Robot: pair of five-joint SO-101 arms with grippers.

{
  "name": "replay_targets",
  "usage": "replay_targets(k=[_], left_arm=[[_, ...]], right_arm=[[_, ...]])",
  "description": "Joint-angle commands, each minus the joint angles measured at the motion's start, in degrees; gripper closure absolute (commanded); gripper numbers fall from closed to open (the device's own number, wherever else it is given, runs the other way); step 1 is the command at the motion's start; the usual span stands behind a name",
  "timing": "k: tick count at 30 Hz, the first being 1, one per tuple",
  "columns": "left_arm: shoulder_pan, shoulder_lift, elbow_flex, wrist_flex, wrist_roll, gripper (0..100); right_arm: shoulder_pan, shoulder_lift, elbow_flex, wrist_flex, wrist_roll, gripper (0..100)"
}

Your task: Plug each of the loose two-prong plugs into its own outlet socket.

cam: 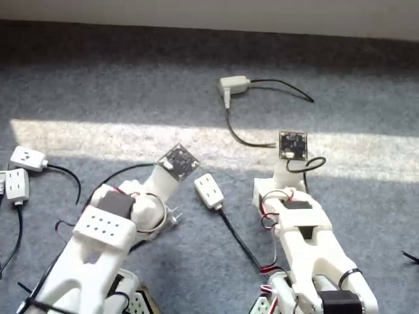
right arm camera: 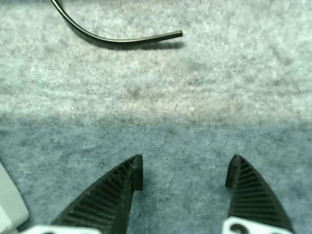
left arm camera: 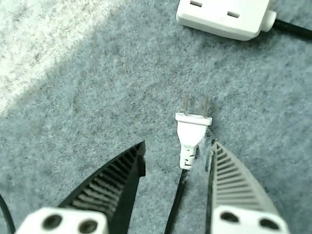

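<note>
White plug (left arm camera: 193, 134), seen from the left wrist, lying untouched inside the wide-open left gripper (left arm camera: 178, 145), socket (left arm camera: 222, 17) at one o'clock; right gripper (right arm camera: 186, 163) gaping, empty.

Plug (left arm camera: 193, 131) lies btwn left jaws, socket (left arm camera: 224, 17) near.

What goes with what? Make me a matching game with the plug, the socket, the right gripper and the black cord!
Things:
1. white plug
2. outlet socket
3. right gripper
4. black cord

States:
A. open, with nothing between its fingers
B. slots facing up, just beyond the prongs
C. loose end lying on the carpet
D. lies flat between the fingers of the open left gripper, not gripped

Pairs: 1-D, 2-B, 3-A, 4-C.
</note>
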Motion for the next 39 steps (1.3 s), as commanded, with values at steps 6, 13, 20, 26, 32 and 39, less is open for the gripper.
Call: replay_targets(k=[6,13,20,26,32,39], left_arm=[[1.1,29.67,-15.6,1.23,0.53,79],[1.1,33.54,-17.63,-0.62,0.44,79],[6.2,33.98,-15.6,-2.37,0.62,79],[8.75,34.07,-14.81,-2.99,4.75,79],[8.66,34.07,-13.93,-2.9,4.75,80],[7.52,34.07,-13.58,-2.81,4.75,93]], right_arm=[[-0.57,-1.36,-1.36,-1.36,-0.26,72.0],[-0.57,-1.54,-1.36,-1.45,-0.26,72.0],[-0.57,-1.54,-1.36,-1.45,-0.26,72.0],[-0.57,-1.45,-1.36,-1.45,-0.26,72.0],[-0.57,-1.45,-1.36,-1.45,-0.26,72.0],[-0.57,-1.45,-1.36,-1.45,-0.26,72.0]])
